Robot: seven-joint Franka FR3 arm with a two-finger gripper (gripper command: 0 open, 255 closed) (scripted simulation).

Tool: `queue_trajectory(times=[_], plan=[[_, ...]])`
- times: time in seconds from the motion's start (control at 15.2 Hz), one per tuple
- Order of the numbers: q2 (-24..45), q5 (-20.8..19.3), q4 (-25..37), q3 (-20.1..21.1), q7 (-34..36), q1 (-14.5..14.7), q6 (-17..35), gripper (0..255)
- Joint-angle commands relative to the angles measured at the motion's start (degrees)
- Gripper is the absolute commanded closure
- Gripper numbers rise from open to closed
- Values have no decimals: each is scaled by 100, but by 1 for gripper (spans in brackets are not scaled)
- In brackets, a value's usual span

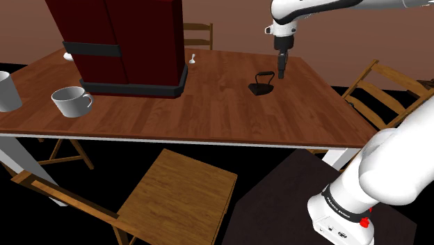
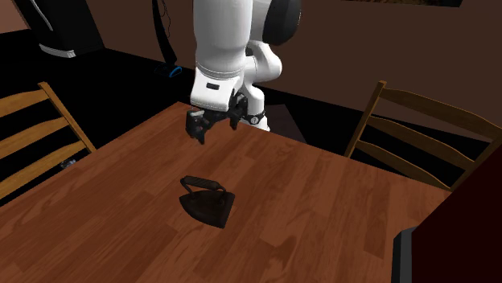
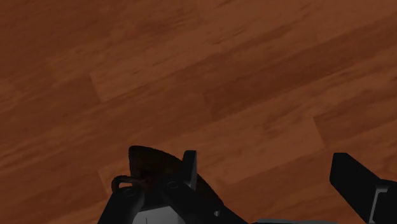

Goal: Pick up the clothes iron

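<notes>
Dark iron [image 1: 262, 84] clear of edges, fingers [image 3: 354, 183] apart

No words or numbers can be read here. The white arm [image 1: 389, 174] has a thin row of small dark letters [image 1: 340, 207] on its low part, near the right side of the shoulder view. They are too tiny to make out. In the second exterior view the arm has a small dark tag [image 2: 217, 86] on its white wrist. It is too small to read.
</notes>
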Motion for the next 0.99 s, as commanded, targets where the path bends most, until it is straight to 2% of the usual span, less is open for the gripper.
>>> queue_trajectory(times=[0.0,0.53,0.92], plan=[[494,102,443,-43,-553,19,58,0],[2324,526,2362,111,-2417,-132,8,0],[2383,536,1983,130,-2358,-138,439,0]])
